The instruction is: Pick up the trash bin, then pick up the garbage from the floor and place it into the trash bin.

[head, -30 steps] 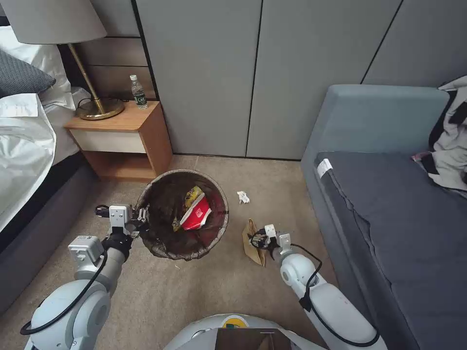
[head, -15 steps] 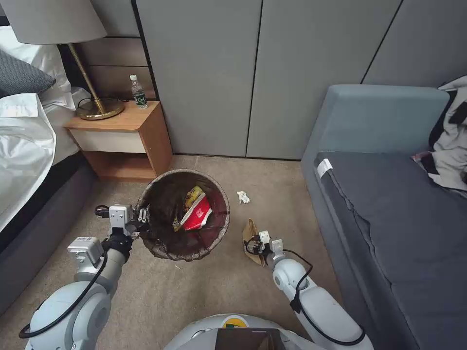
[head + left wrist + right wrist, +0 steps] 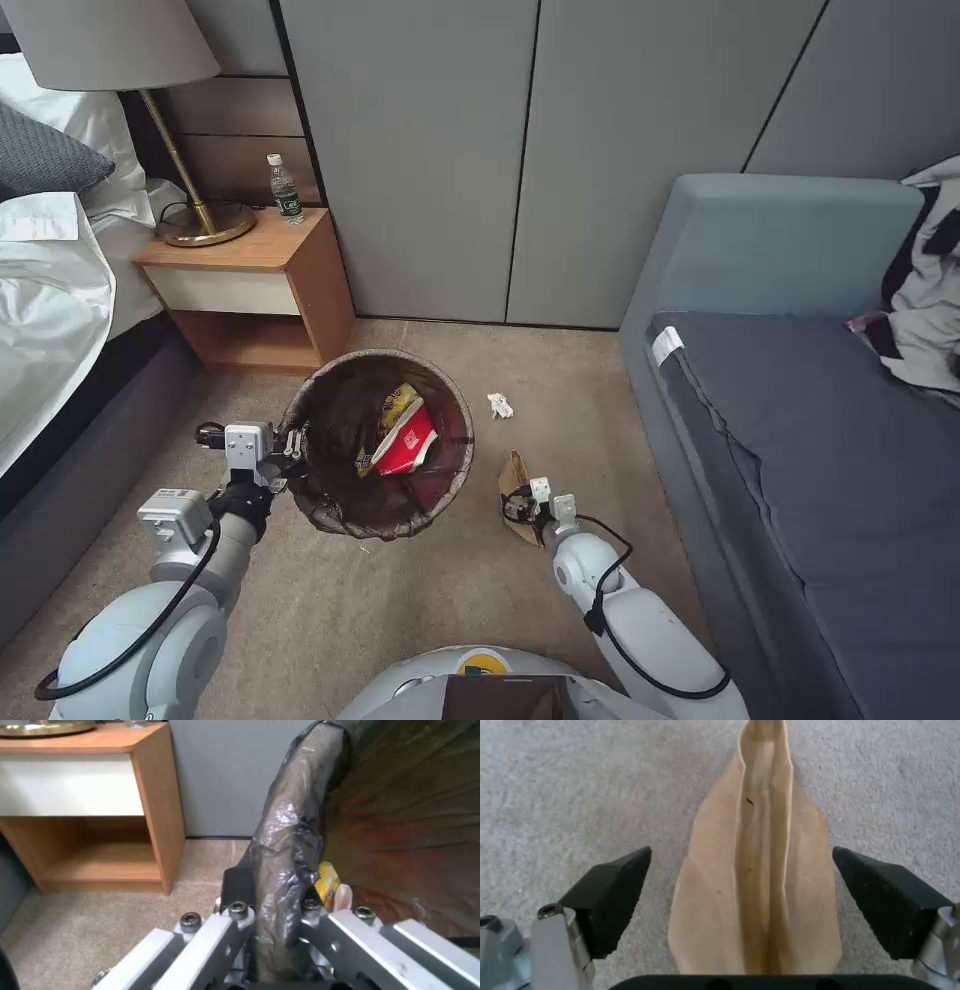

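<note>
Right pincer [image 3: 740, 900], pads spread, straddles the flat brown paper bag [image 3: 757, 881] lying on the carpet; the bag's long axis runs straight ahead between the pads. Left pincer [image 3: 272, 915] pinches the trash bin [image 3: 378, 440] rim, nearby.

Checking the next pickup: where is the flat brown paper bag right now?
The flat brown paper bag lies on the carpet between the open right claw's pads, right of the trash bin.

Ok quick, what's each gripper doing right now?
Left gripper: shut on the trash bin rim.
Right gripper: open, fingers either side of the brown paper bag.
</note>
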Robot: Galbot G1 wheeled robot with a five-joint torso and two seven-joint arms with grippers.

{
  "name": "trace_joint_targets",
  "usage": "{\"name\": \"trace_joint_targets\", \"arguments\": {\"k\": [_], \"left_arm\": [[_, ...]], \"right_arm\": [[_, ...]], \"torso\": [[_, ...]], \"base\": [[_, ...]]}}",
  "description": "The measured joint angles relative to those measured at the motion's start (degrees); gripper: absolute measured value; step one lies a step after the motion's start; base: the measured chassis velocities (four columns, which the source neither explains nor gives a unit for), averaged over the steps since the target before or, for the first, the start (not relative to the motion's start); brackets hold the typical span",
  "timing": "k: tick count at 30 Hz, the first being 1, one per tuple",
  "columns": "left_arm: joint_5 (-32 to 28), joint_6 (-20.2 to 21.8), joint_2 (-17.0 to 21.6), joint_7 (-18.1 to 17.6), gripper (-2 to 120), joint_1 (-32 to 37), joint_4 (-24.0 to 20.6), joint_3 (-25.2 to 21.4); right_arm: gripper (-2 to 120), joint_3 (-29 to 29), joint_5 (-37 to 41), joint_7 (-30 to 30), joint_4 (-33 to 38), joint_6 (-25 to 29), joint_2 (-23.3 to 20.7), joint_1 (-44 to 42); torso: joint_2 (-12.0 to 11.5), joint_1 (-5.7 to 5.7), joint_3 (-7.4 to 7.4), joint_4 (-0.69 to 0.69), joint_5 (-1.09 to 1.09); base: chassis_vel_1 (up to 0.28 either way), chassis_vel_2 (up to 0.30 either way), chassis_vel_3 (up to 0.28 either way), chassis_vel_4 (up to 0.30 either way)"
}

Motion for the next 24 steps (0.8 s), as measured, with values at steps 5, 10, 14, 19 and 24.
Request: {"name": "trace_joint_targets", "arguments": {"k": [5,10,14,19,24], "left_arm": [[0.0,0.0,0.1,0.0,2,-0.2,0.2,0.1],[-0.1,0.0,0.1,0.0,2,-0.4,0.3,0.3],[-0.1,0.0,0.2,0.0,2,-0.5,0.4,0.4],[-0.2,0.0,0.3,0.0,2,-0.5,0.5,0.5],[-0.3,0.0,0.4,0.0,2,-0.7,0.6,0.6]], "right_arm": [[76,0.3,0.0,-0.4,-1.6,0.3,0.7,0.5],[60,0.5,0.1,-0.6,-2.9,0.5,1.4,0.8],[43,0.6,0.2,-1.0,-3.7,0.5,1.8,1.0],[24,0.7,0.3,-1.2,-4.6,0.6,2.3,1.1],[8,0.8,0.4,-1.2,-5.3,0.6,2.7,1.5]], "torso": [[0.0,0.0,0.0,0.0,0.0],[0.0,0.0,0.0,0.0,0.0],[0.0,0.0,0.0,0.0,0.0],[0.0,0.0,0.0,0.0,0.0],[0.0,0.0,0.0,0.0,0.0]], "base": [[0.0,0.0,0.0,0.0],[0.0,0.0,0.0,0.0],[0.0,0.0,0.0,0.0],[0.0,0.0,0.0,0.0],[0.0,0.0,0.0,0.0]]}}
